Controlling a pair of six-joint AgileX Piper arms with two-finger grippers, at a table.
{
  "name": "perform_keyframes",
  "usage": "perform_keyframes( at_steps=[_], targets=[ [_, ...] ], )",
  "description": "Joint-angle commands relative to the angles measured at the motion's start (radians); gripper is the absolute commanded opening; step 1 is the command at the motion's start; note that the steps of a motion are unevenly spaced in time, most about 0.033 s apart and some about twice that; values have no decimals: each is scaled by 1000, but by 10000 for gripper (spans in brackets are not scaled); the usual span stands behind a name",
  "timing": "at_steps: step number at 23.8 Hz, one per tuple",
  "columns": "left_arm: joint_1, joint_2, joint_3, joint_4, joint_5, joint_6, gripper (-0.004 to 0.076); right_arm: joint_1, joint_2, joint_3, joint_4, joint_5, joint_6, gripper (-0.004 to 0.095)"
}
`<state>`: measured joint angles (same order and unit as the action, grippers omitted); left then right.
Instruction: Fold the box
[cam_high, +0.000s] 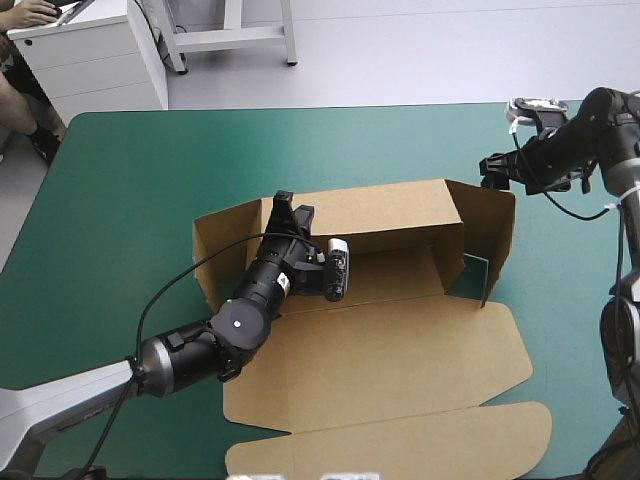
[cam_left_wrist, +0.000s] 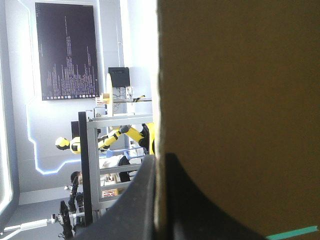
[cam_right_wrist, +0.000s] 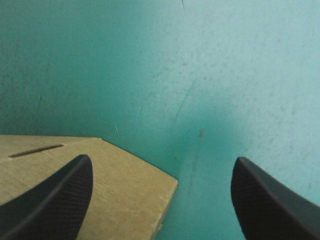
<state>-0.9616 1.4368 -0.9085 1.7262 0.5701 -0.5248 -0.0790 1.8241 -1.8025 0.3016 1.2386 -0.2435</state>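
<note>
- While the brown box (cam_high: 400, 360) sat mid-table, its lid lay flat toward the near edge.
- The left gripper (cam_high: 290, 212) was clenched on the raised rear wall.
- Beyond the box's right corner, the right gripper (cam_high: 492, 168) hung released over the teal-green cover (cam_high: 150, 180).

Raised far and side walls of the box (cam_high: 400, 350) fence off the middle (the left gripper (cam_high: 291, 210) clamps the far wall); the teal-green cover (cam_high: 130, 180) beyond and leftward lies bare.

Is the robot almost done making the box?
About halfway. The box already has its back and side walls raised. The left gripper is pinching the back wall; the right gripper hovers open beside the box. The lid lies flat, not folded yet.
</note>
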Motion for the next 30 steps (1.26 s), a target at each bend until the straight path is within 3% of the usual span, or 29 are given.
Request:
perform_keyframes(
  at_steps=[1, 12, 16, 24, 30],
  targets=[
    [-3, -28, -30, 75, 51, -7, -10, -6, -77, 44, 23, 17, -45, 697],
    [-3, -28, -30, 75, 60, -7, -10, -6, -178, 190, 49, 15, -98, 697],
    [-3, -28, -30, 75, 60, -9, -10, -6, -227, 293, 126, -34, -134, 697],
    [-3, -28, -30, 75, 60, -13, -10, -6, -364, 527, 211, -106, -255, 692],
    [-3, -28, -30, 75, 60, -13, -10, 3, -422, 598, 306, -182, -435, 674]
  ],
)
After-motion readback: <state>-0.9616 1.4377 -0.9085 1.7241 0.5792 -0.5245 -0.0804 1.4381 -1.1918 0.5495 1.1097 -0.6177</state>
